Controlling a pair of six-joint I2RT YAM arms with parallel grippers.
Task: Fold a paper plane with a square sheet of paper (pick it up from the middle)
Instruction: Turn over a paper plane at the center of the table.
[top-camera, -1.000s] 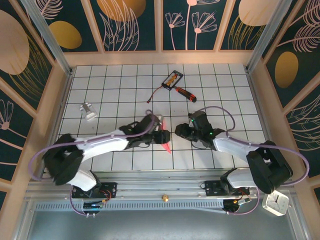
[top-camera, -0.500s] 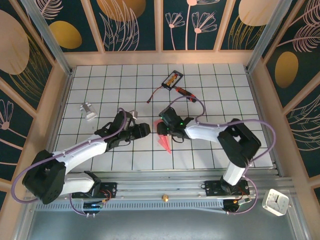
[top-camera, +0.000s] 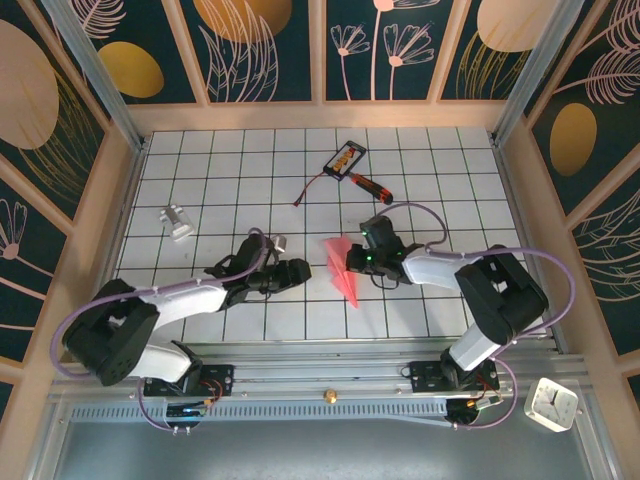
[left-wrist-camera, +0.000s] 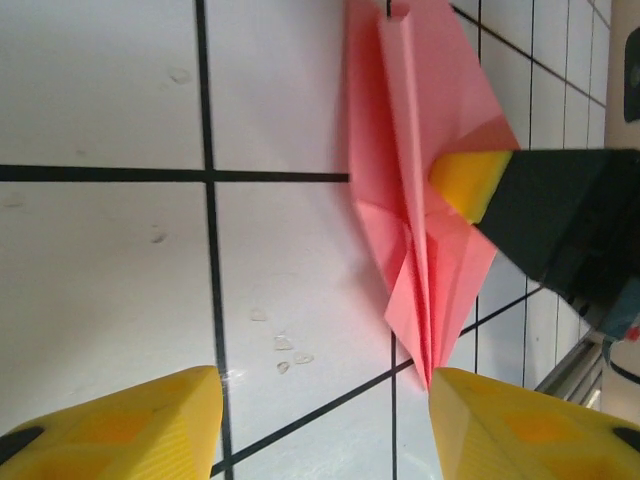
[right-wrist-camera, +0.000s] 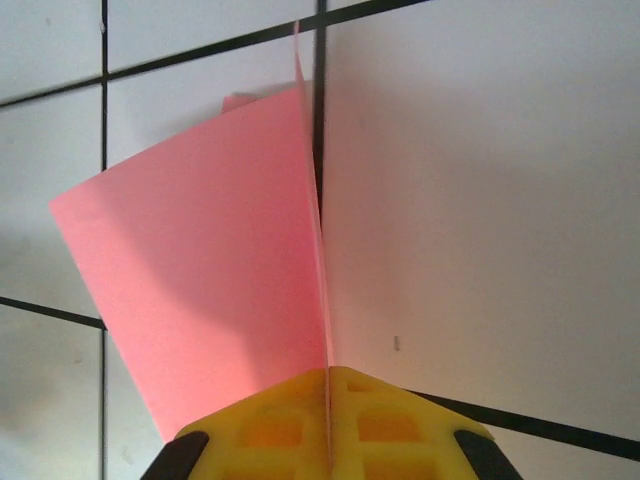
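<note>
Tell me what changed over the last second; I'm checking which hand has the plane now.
The right hand swung left to the paper plane and shut on its centre ridge, shifting it slightly right. The left hand pulled back left off the plane and stands open, apart from it. The screwdriver, card and small metal piece stayed put.

Right claw (top-camera: 352, 262) now tight on paper plane (top-camera: 340, 272), plane farther right.

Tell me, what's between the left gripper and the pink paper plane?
Just bare white tile and black grid lines, seen in the left wrist view. The left gripper is open, and the paper plane lies ahead of it.
</note>
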